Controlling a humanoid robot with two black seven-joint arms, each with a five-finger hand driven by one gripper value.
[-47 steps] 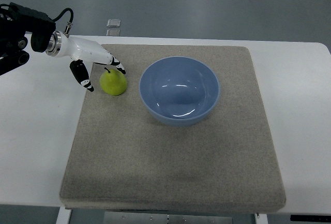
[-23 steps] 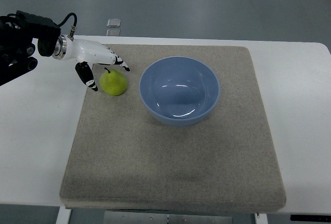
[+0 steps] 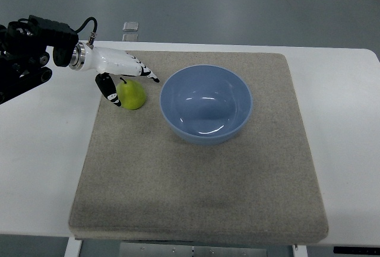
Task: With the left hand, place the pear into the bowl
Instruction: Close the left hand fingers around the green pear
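We see the left hand (image 3: 122, 73) reaching in from the picture's left edge, its black forearm lying over the white table (image 3: 41, 150) and its white palm sitting above the far-left part of the grey mat (image 3: 196, 186). The fingers (image 3: 145, 74) are spread and extend over the top of the pear (image 3: 132, 95), while the thumb (image 3: 108, 88) hangs down at the pear's left side, right against it or nearly so; we cannot tell whether it actually touches. The hand is not closed around the fruit, so it holds nothing. The pear, yellow-green with its dark stem up, stands on the mat just left of the blue bowl (image 3: 206, 104), with a narrow strip of mat showing between the two. The bowl sits upright on the far half of the mat, and its glossy blue inside shows. Beyond the table's far edge, a small pale square object (image 3: 131, 26) lies on the floor.
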